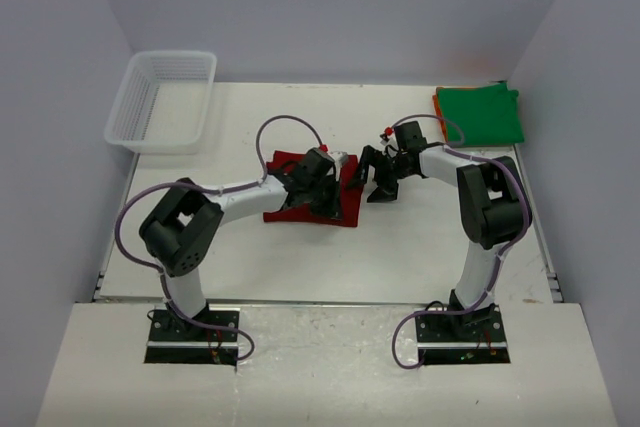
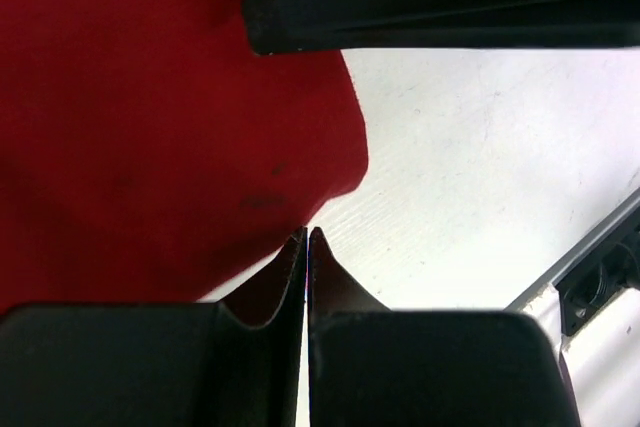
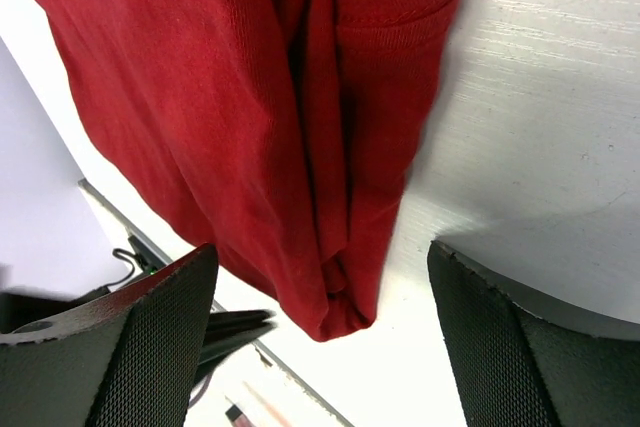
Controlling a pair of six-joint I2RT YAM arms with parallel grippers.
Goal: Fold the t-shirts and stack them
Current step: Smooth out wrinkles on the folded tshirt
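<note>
A dark red t-shirt (image 1: 290, 197) lies folded at the table's middle. My left gripper (image 1: 328, 197) is moving above its right part. In the left wrist view this gripper (image 2: 306, 233) is shut, its tips at the shirt's edge (image 2: 150, 127), with no cloth seen between them. My right gripper (image 1: 372, 185) is open just right of the shirt. In the right wrist view its jaws (image 3: 320, 247) stand wide on either side of the shirt's folded corner (image 3: 340, 307). A folded bright green t-shirt (image 1: 480, 115) lies on an orange one (image 1: 437, 99) at the back right.
A white mesh basket (image 1: 160, 99) stands at the back left. The two grippers are close together at the shirt's right edge. The table's near edge and a dark fixture (image 2: 600, 277) show in the left wrist view.
</note>
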